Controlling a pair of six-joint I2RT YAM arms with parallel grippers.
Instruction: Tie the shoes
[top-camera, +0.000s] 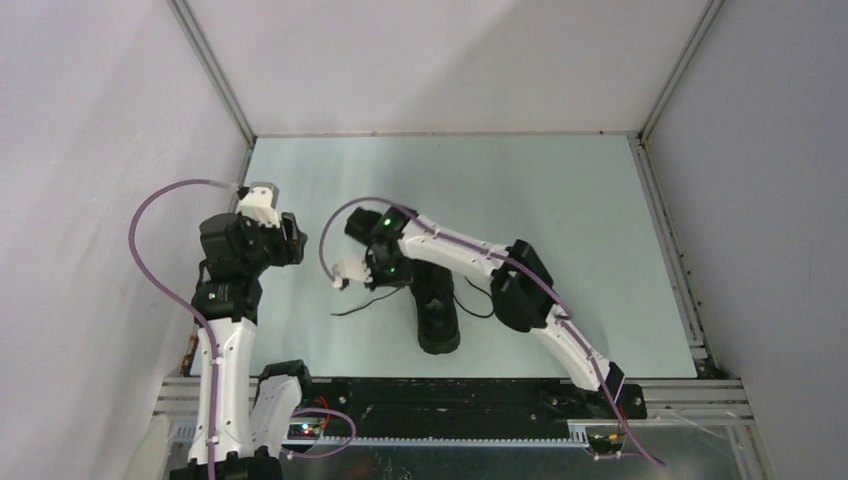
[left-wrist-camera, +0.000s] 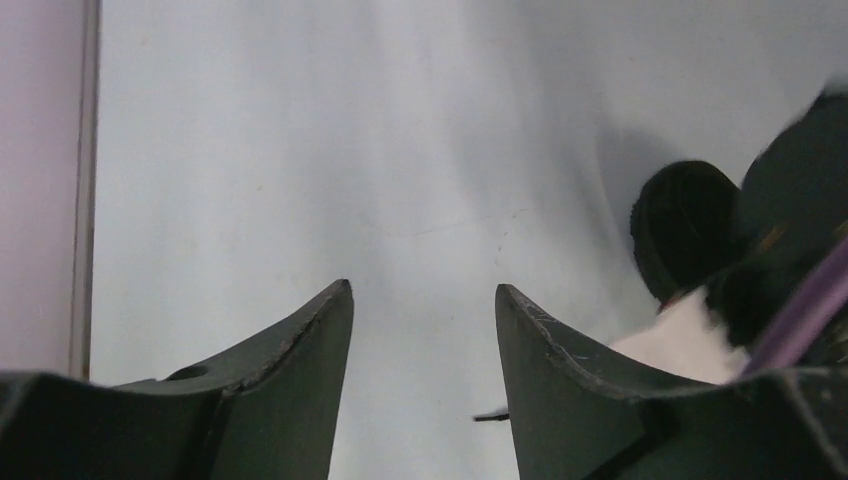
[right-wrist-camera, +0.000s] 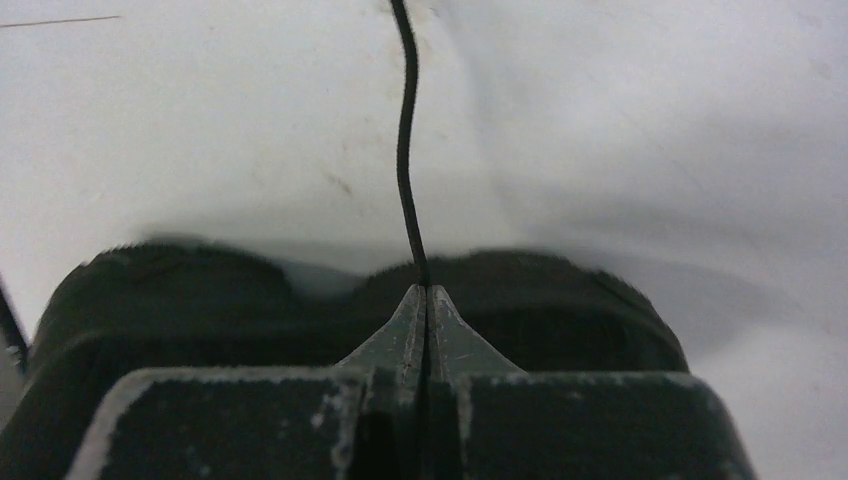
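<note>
**Right tool clamps a lace beside the sneaker; left tool hangs open near the wall**

At the far left a white panel wall (top-camera: 100, 150) bounds the pale green tabletop (top-camera: 560, 190). The left tool (top-camera: 293, 240) hangs just inside that edge, raised above the surface. In its wrist view its two dark fingers (left-wrist-camera: 300, 350) are spread wide with only tabletop between them, gripping nothing. A strip of open tabletop separates it from the right tool (top-camera: 378, 270), which reaches in from the other side, low over the surface.

The right tool's wrist view shows its fingertips pressed flat together on a thin black lace (right-wrist-camera: 405, 150). The lace runs from the pinch away across the tabletop. The overhead view does not show which strand this is.

Just right of that tool lies the black low-top lace-up sneaker (top-camera: 438, 320). It sits about mid-width and close to the near edge, with its toe toward the arm bases and its heel end hidden under the right forearm. Whether the tool touches the sneaker cannot be told. One loose strand trails on the tabletop to the sneaker's left, below the right tool, and another curls off to its right.

Beyond the sneaker, broad tabletop stretches to the aluminium side rail (top-camera: 668, 260) and back to the rear wall. Only the right arm's elbow hangs over it.
</note>
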